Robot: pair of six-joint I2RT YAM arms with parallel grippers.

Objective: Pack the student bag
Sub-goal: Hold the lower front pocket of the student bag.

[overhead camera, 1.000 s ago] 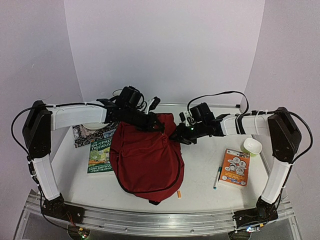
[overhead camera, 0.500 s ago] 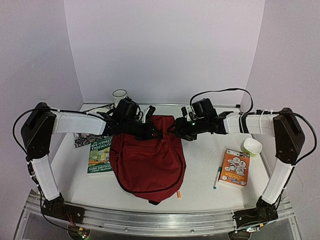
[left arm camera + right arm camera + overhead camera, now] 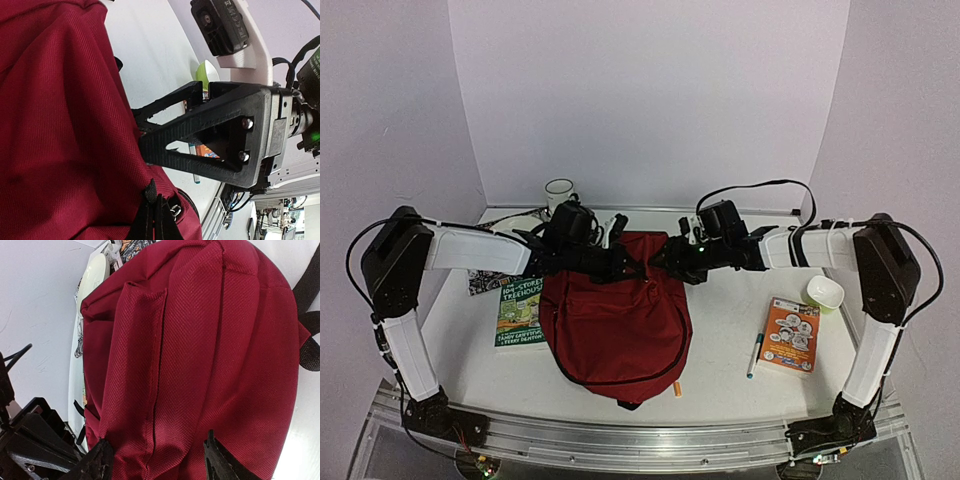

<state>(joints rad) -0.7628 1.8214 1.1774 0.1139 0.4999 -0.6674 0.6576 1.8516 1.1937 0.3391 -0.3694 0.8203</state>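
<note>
**Desk:** What does the right gripper (image 3: 156, 442) hold?

**Photographer:** Nothing. Its fingers are spread wide over the student bag's (image 3: 615, 320) far end. The left gripper (image 3: 632, 268) sits beside it, its grip unreadable.

**Desk:** And the bag?

**Photographer:** One, dark red woven fabric, soft, flat on the table (image 3: 720, 340). Its long axis runs near to far, broad rounded end nearest the arm bases. One green book (image 3: 518, 312) lies left of it, one orange book (image 3: 790, 335) right.
</note>
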